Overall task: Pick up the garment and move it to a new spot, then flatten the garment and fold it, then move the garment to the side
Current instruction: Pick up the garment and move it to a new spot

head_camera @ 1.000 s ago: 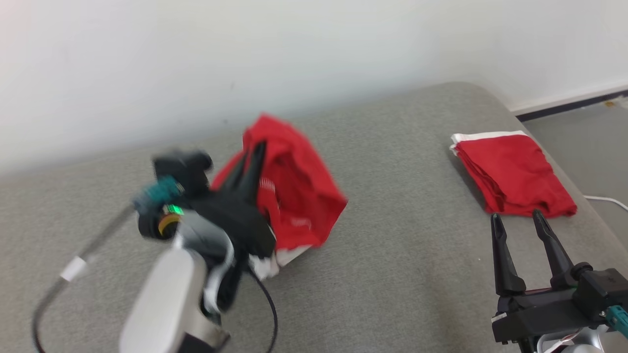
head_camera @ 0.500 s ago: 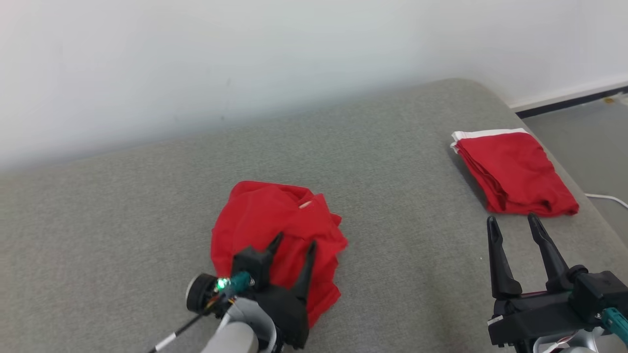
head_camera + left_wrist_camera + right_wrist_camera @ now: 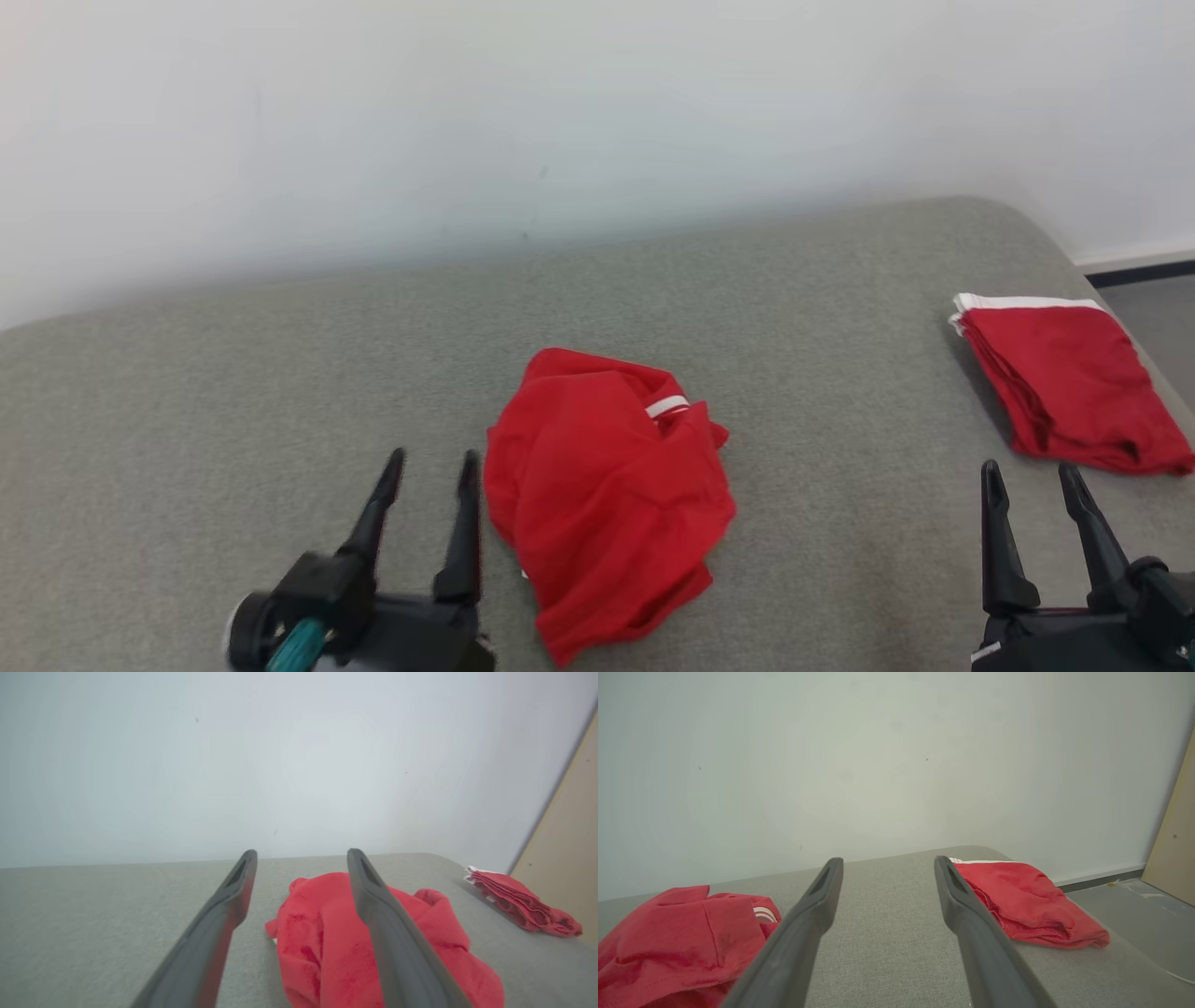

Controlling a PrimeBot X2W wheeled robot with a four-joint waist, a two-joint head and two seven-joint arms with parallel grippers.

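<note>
Black fingers, two per gripper, and both sets of jaws are spread wide with nothing between them. The left gripper (image 3: 433, 459) sits at the lower left of the head view, its inner finger just beside the left edge of the crumpled red garment (image 3: 607, 504). Can't tell if it actually brushes the cloth. The right gripper (image 3: 1027, 471) is at the lower right, near the front edge of a second red garment (image 3: 1064, 392), which is folded neat with a white band along its far edge. So that's two red garments total. The crumpled one lies in a loose heap around the middle of the grey fabric-covered table (image 3: 233, 401), with a bit of white stripe peeking out near the top. The folded one is well apart from it, by the table's right end. There's a plain white wall (image 3: 560, 121) behind it all.
</note>
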